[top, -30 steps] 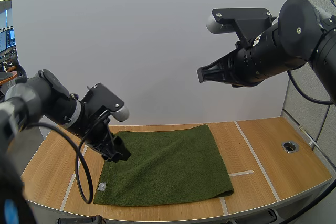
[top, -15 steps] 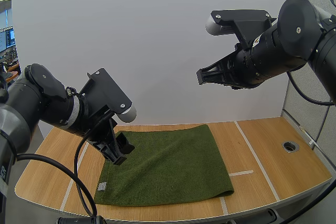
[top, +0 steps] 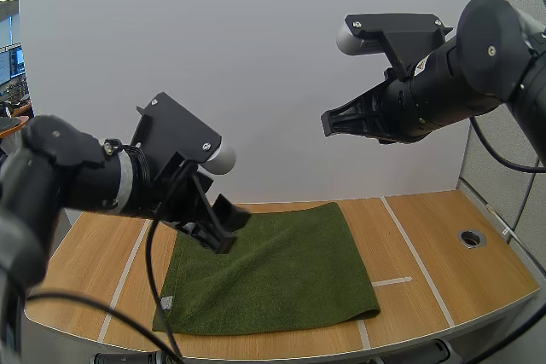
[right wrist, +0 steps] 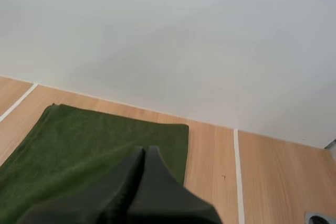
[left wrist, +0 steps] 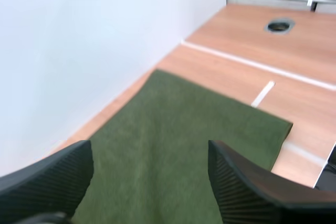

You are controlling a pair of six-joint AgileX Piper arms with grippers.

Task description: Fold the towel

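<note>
Two black robot arms are shown above a light wooden worktop (top: pixel 444 245), on which a single dark green towel (top: pixel 269 270) is laid out flat. The towel is placed in the left and middle part of the worktop. Its back edge is set close along the worktop's back edge, at the foot of a plain white wall (top: pixel 256 57), and its front edge is brought near the worktop's front edge. A small white label (top: pixel 165 303) is seen at the towel's front left corner. The cloth is flanked by white tape lines (top: pixel 418 266) on the worktop, one just off its left side and one off its right side. A round hole (top: pixel 472 237) is set into the worktop near the right edge, well apart from the towel. The left gripper (top: pixel 226 226) is held over the towel's back left part, tilted down toward the cloth. In the left wrist view its two fingers (left wrist: pixel 47 182) are spread wide, with their ribbed inner faces turned to each other, and nothing is gripped between them. The green cloth is seen through the gap, lying on the wood beneath. The right gripper (top: pixel 328 123) is held high above the worktop, over the towel's back right area, and is seen against the white wall. In the right wrist view its own two fingers are pressed together into one dark wedge, closed on nothing, and the towel's back right corner is seen beyond the tip.
</note>
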